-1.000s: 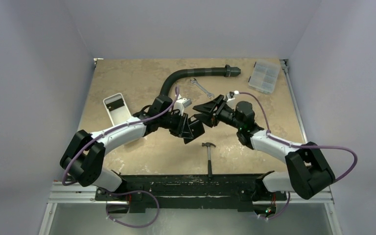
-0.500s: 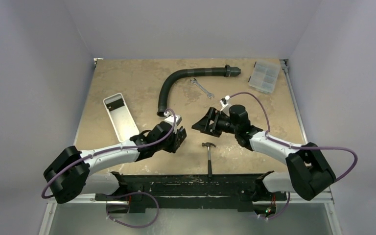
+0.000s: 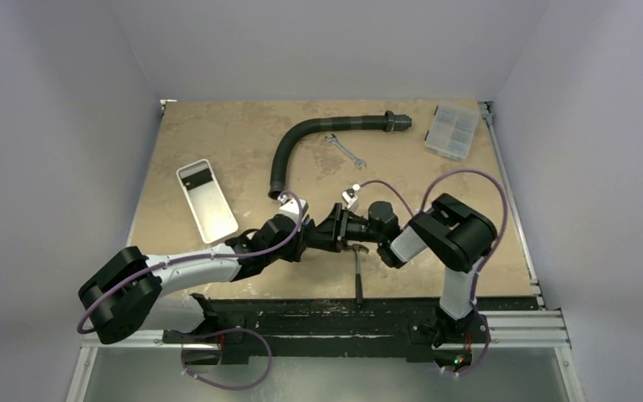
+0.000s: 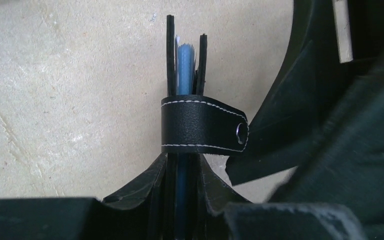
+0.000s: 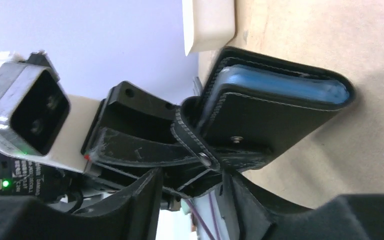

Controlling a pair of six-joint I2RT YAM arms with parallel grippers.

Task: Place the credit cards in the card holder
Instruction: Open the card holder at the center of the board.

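At lower centre of the overhead view, over the tan worktop (image 3: 218, 134), both arms are meeting tip to tip. In the white tray (image 3: 215, 216) at left, a dark rectangle, possibly one of the credit cards (image 3: 203, 176), is lying. The left gripper (image 3: 308, 239) is clenching the folded card holder (image 5: 275, 115) by one end. The right gripper (image 3: 333, 231) is straddling its loose strap (image 4: 200, 125) with parted fingers (image 5: 145, 200), pinching nothing. The snap (image 4: 240, 131) is hanging off its stud (image 5: 236, 140). To fasten it well, the right should be pressing the snap squarely onto the stud while the left is bracing firmly.
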